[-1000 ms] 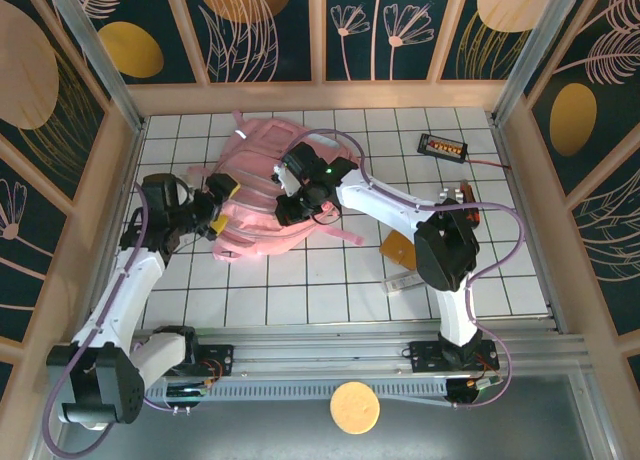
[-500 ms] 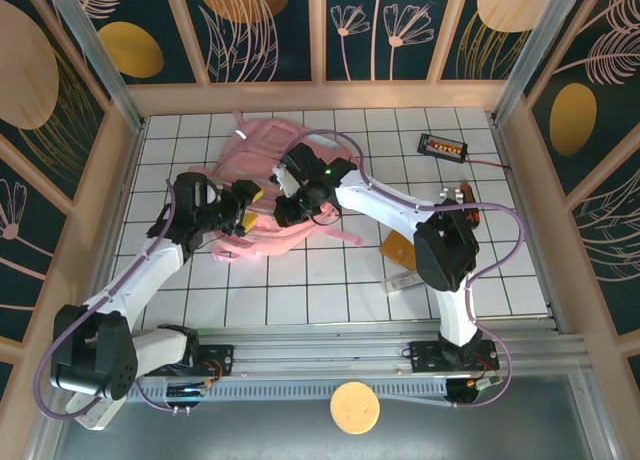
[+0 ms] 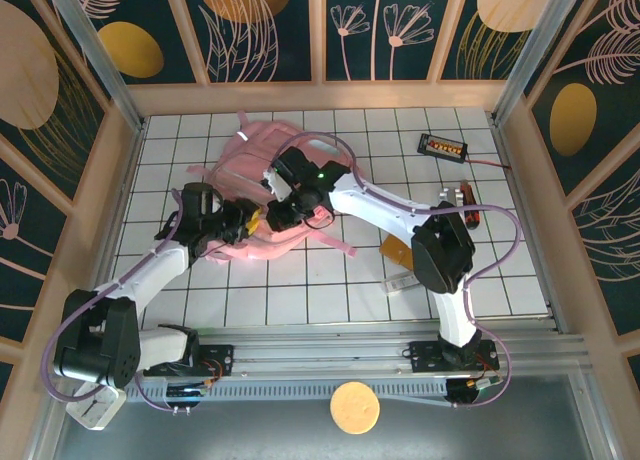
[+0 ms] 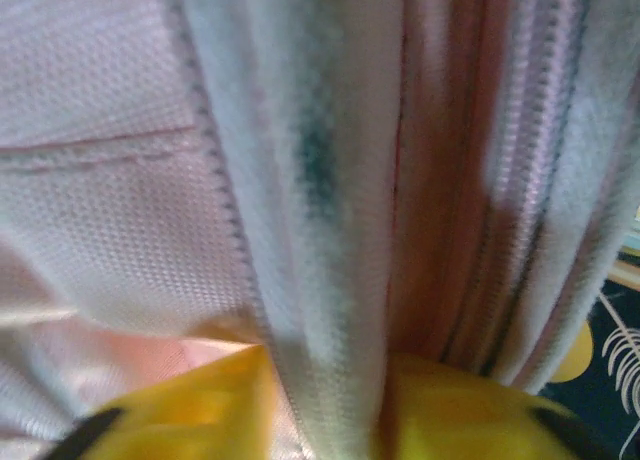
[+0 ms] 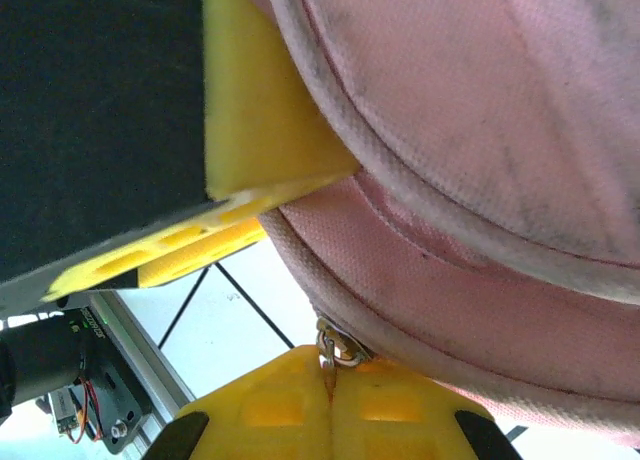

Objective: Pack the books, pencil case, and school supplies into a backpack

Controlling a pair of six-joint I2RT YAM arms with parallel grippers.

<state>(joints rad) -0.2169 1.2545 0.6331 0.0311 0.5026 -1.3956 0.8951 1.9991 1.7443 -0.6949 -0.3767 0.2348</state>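
The pink backpack lies slumped on the white tiled table, toward the far left, and both claws meet at its near edge. Seen from above, the left gripper and the right gripper sit just beside each other, both pressed into the fabric. In the left wrist view the left gripper has its yellow fingers on either side of a pale grey strip with pink webbing next to it. The fabric runs straight down between them and touches both, so the claw is clamped on a fold of the bag. In the right wrist view the right gripper has its two yellow fingers pressed flat together, nipping a small metal ring that hangs from the bag's seam. The pink body bulges above it, and a yellow finger of the left claw presses against the same edge. Well apart to the right lie the orange-brown square book and, just nearer, a whitish block — neither is touched by a claw.
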